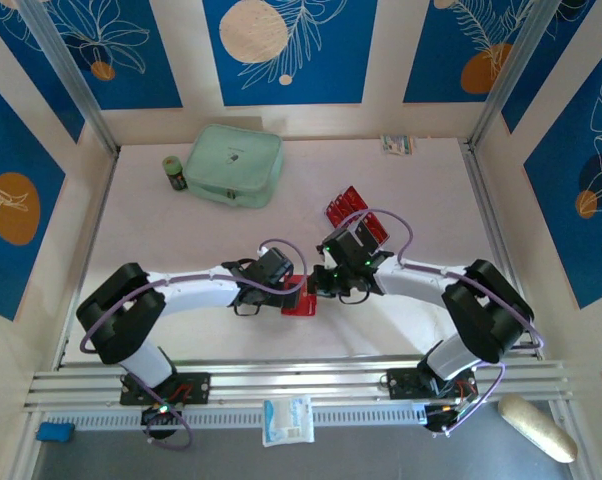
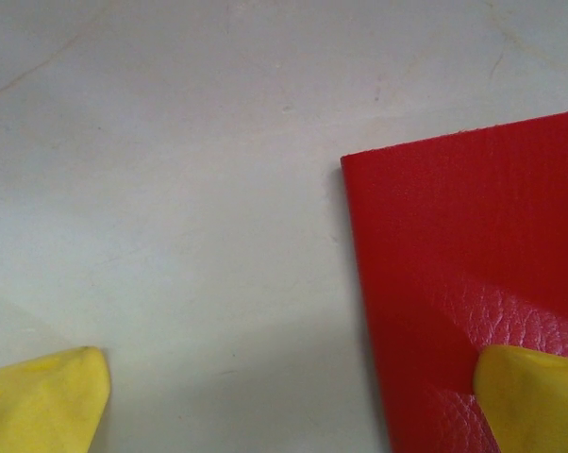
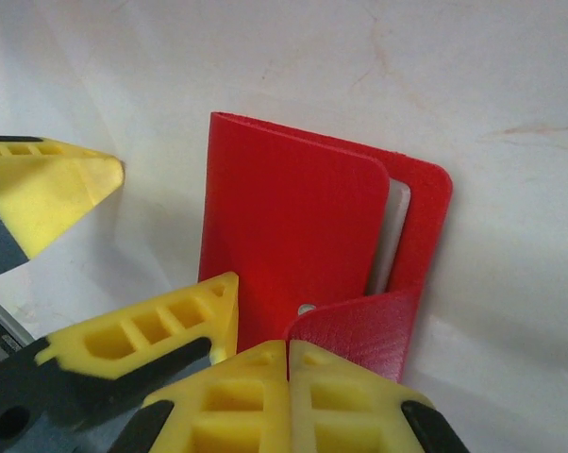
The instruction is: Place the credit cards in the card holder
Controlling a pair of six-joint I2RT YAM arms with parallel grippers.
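The card holder (image 1: 301, 302), a small red wallet, lies on the white table between my two grippers. In the right wrist view the card holder (image 3: 284, 217) shows a pale slot along its right edge, and its snap tab (image 3: 359, 330) curls up toward me. My right gripper (image 3: 289, 351) is shut with that tab pinched at its tips. My left gripper (image 2: 292, 370) is open: one finger (image 2: 534, 396) rests on the red leather, the other (image 2: 39, 401) on the bare table. The credit cards (image 1: 353, 212), red with dark bands, lie fanned just behind the right gripper (image 1: 319, 290).
A mint-green zip case (image 1: 234, 163) and a small dark jar (image 1: 174, 172) stand at the back left. A small packet (image 1: 398, 144) lies by the back wall. On the front rail sit a white packet (image 1: 286, 420) and a blue piece (image 1: 53, 432).
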